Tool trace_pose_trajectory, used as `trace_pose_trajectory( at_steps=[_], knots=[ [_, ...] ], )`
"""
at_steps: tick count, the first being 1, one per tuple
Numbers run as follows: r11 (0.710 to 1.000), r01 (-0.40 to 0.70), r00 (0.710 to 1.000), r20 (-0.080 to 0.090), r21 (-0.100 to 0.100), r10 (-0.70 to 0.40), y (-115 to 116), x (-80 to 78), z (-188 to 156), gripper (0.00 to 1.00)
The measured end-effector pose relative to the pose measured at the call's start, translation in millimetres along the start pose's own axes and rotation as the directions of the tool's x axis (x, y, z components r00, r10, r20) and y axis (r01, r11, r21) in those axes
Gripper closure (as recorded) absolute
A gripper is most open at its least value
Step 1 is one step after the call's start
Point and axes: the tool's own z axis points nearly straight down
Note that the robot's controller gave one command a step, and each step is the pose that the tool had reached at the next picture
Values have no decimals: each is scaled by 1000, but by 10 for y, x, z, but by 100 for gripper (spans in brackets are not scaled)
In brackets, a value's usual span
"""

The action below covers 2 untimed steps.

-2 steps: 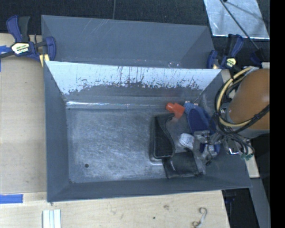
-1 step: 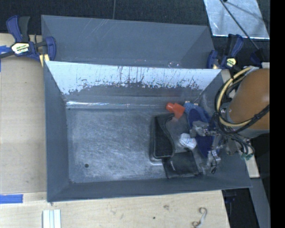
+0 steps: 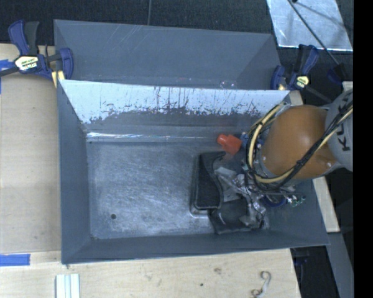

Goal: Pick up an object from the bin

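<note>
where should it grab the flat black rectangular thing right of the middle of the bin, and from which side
Probably across its narrow width, toward the far end, coming straight down. The black slab lies flat, long sides running front to back; its left side is free, while the hand and another dark thing crowd its near right corner.

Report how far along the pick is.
Done: the claw is low at the right end of the bin, over a black flat slab and a dark lump by the near wall. In hand: no grasp can be made out. Left: taking one thing and lifting it out. A small red piece lies farther back.
</note>
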Motion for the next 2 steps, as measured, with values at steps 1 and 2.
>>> trace_pose_trajectory(
  at_steps=[1, 2],
  knots=[
    [1000, 2, 1000, -8, -8, -2, 32, 21, 26, 100],
    [1000, 3, 1000, -12, -10, -3, 38, 34, 34, 0]
  ],
)
